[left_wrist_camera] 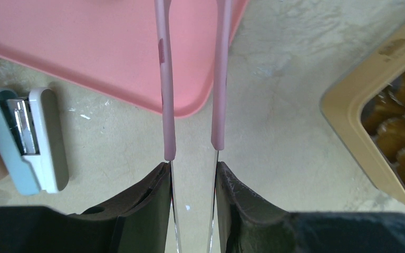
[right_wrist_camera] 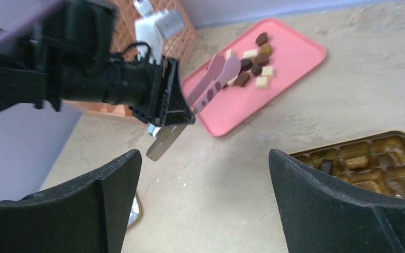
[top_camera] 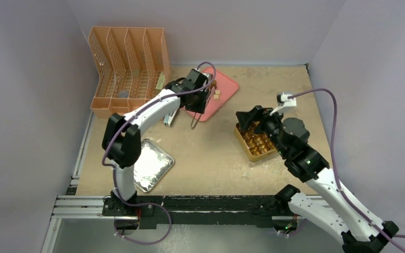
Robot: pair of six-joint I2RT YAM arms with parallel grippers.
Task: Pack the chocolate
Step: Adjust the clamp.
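Observation:
The chocolate (right_wrist_camera: 253,60) is a small pile of dark, reddish and cream pieces on the pink tray (right_wrist_camera: 295,50), also seen from above (top_camera: 217,95). My left gripper (left_wrist_camera: 192,168) is shut on metal tongs with pink arms (left_wrist_camera: 166,105). Their pink tips (right_wrist_camera: 216,76) reach over the pile on the tray (top_camera: 227,87). Nothing shows between the tips. The gold gridded box (top_camera: 253,157) lies at the right, with one dark piece (right_wrist_camera: 327,166) in a cell. My right gripper (right_wrist_camera: 203,158) is open and empty, hovering at the box's left end (top_camera: 248,118).
An orange file rack (top_camera: 129,63) stands at the back left. A foil tray (top_camera: 150,163) lies near the left arm's base. A white and teal stapler-like object (left_wrist_camera: 29,139) lies beside the pink tray (left_wrist_camera: 84,42). The box's corner (left_wrist_camera: 348,126) shows at the right.

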